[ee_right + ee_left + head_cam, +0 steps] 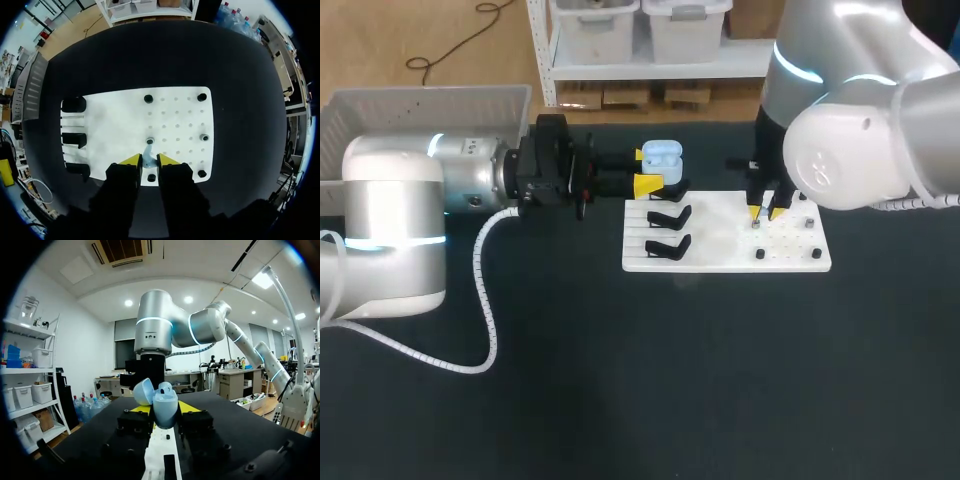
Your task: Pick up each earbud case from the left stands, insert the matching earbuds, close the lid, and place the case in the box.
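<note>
A light blue earbud case (pixel 662 154) with its lid (pixel 143 391) swung open is off the stands, near the white board's back left corner. My left gripper (pixel 648 170) is shut on the case (pixel 165 410), one yellow tip on each side of it. My right gripper (pixel 766 212) points down at the right half of the board. In the right wrist view a small light blue earbud (pixel 148 155) stands between its yellow fingertips (pixel 131 160), and the right gripper (pixel 149 161) is shut on it.
Three empty black stands (pixel 668 216) (pixel 667 245) line the board's left edge. Small black pegs (pixel 760 255) dot its right half. A white slatted box (pixel 380 110) sits at the table's far left. Black tabletop (pixel 670 380) lies bare in front.
</note>
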Tool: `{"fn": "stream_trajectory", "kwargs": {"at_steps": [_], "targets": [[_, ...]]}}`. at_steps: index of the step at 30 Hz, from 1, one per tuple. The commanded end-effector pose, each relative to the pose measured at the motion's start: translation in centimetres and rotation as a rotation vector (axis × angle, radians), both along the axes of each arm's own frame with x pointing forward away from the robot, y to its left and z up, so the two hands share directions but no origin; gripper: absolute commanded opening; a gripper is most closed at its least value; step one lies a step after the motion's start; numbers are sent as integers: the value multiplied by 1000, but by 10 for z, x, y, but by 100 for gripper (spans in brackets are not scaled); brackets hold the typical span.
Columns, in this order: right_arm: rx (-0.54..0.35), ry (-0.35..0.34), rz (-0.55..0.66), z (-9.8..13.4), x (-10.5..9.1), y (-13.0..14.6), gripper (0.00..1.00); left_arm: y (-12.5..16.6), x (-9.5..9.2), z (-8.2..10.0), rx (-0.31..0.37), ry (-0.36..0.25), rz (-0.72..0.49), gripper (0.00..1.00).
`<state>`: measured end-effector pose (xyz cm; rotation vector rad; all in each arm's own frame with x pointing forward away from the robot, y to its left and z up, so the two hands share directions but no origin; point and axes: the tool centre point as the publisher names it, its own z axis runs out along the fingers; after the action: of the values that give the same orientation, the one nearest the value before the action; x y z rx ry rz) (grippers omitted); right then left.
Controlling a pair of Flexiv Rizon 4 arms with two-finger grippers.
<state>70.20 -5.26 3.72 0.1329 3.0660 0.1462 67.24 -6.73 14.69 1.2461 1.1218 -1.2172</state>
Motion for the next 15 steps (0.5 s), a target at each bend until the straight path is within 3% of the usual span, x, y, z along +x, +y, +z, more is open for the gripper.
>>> {"fn": "stream_trajectory", "kwargs": {"at_steps": [1,5,10,15], "targets": [[1,-27,-9,16,-14,-3,0,0,1,0,0,0,-1,0],[4,-33,-9,38,-19,-2,0,0,1,0,0,0,-1,0],[56,52,-12,68,-21,-5,0,0,1,0,0,0,-1,0],[19,45,28,100,-31,2,0,0,1,0,0,0,-1,0]]}}
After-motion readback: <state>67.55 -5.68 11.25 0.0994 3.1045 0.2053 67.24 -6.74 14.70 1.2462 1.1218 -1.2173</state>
